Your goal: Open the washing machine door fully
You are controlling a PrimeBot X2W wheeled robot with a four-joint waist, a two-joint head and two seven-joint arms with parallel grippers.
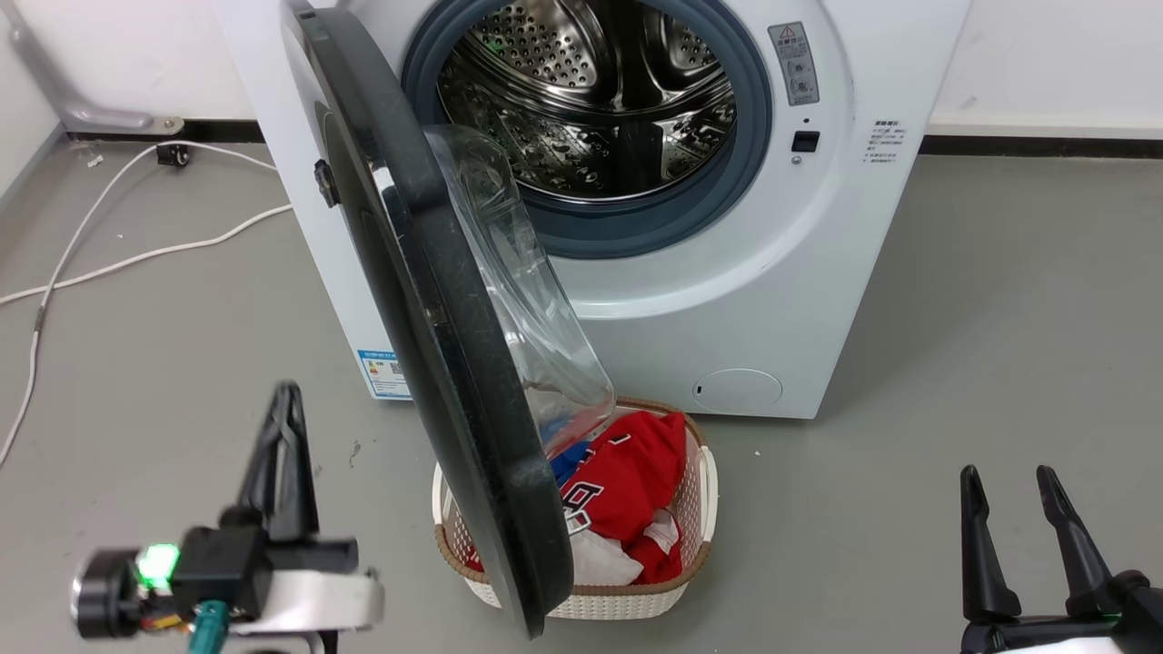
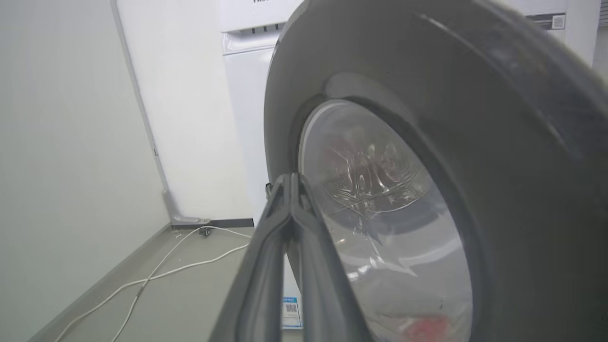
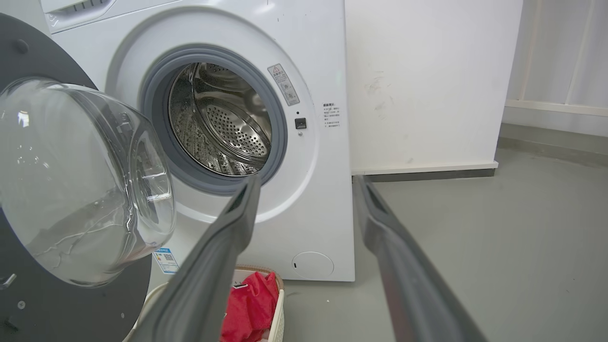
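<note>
Observed from the floor in front of the white washing machine [image 1: 772,300]: the washing machine door [image 1: 427,309] stands swung well out from the front panel, hinged on the left side of the opening and seen nearly edge-on from the head view. Its glossy black outer face is turned toward the robot's left. The clear glass bowl [image 1: 527,300] bulges from the inner face toward the right. The steel drum [image 1: 591,100] with its grey rubber rim is fully exposed behind it. The door's lower edge hangs over the left part of a white laundry basket [image 1: 700,490] with a brown rim, which sits on the grey floor [image 1: 999,318] just before the machine. The basket holds a red garment [image 1: 636,472] and some white and blue cloth. The left gripper [image 1: 289,391] has its two dark fingers pressed together and empty, pointing toward the door's outer face. In the head view a strip of floor shows between them and the door (the left wrist view puts the fingertips close before the black face, contact not determinable). The right gripper [image 1: 1008,472] is low at the right, well apart from the door, fingers spread and holding nothing. A white cable [image 1: 136,259] trails across the floor left of the machine.
</note>
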